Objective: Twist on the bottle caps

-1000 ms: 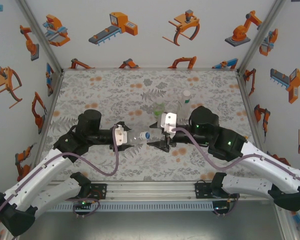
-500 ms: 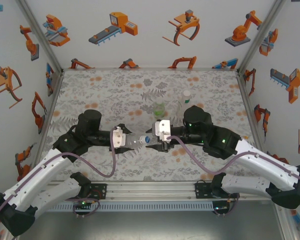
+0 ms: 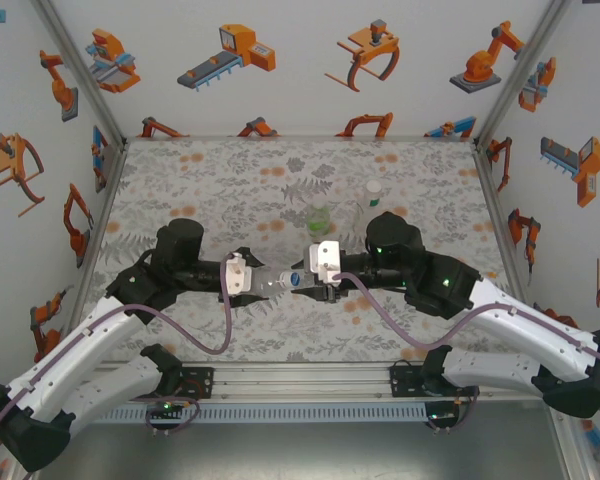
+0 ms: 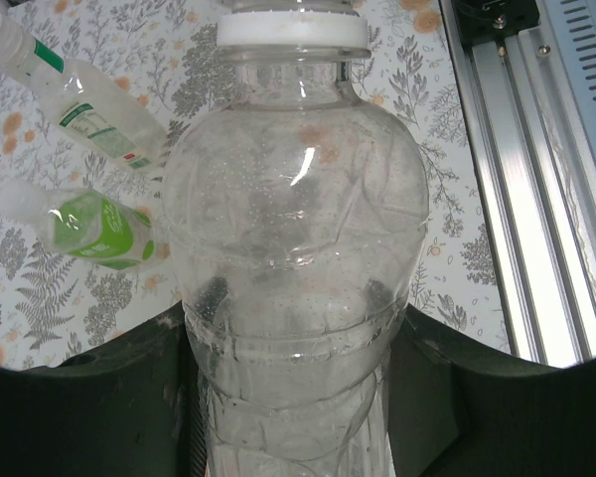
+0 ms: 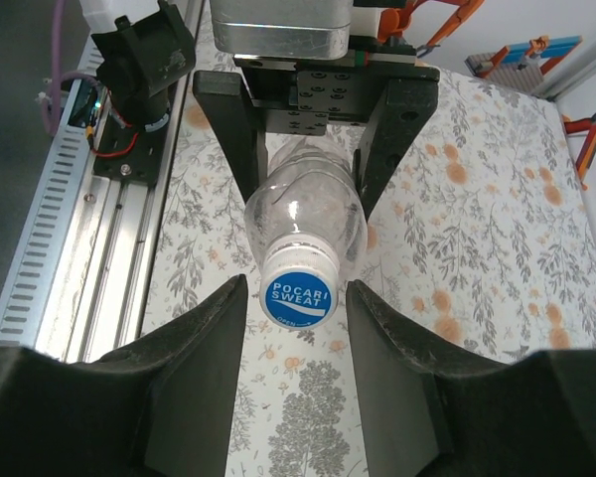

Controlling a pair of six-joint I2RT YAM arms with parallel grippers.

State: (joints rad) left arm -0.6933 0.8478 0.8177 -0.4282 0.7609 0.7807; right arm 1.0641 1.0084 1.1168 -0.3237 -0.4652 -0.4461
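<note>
My left gripper [image 3: 254, 285] is shut on a clear bottle [image 3: 272, 285] and holds it level, its neck pointing right. In the left wrist view, the bottle's body [image 4: 293, 248] sits squeezed between the black fingers [image 4: 129, 378]. A blue-topped cap [image 5: 298, 298] printed POCARI SWEAT sits on its neck. My right gripper [image 5: 298, 290] faces the cap head on, one finger on each side, with a thin gap showing on both sides. In the top view, the right gripper [image 3: 304, 283] meets the cap [image 3: 294, 281] at mid-table.
A green-tinted bottle [image 3: 320, 216] and a clear bottle with a white cap [image 3: 372, 196] stand behind the grippers; both also appear in the left wrist view, green bottle [image 4: 94, 229] and clear bottle [image 4: 79, 104]. The aluminium rail [image 3: 300, 380] runs along the near edge.
My right gripper has moved only slightly at the cap, and its jaws have narrowed around it. The left gripper and its bottle have barely moved.
</note>
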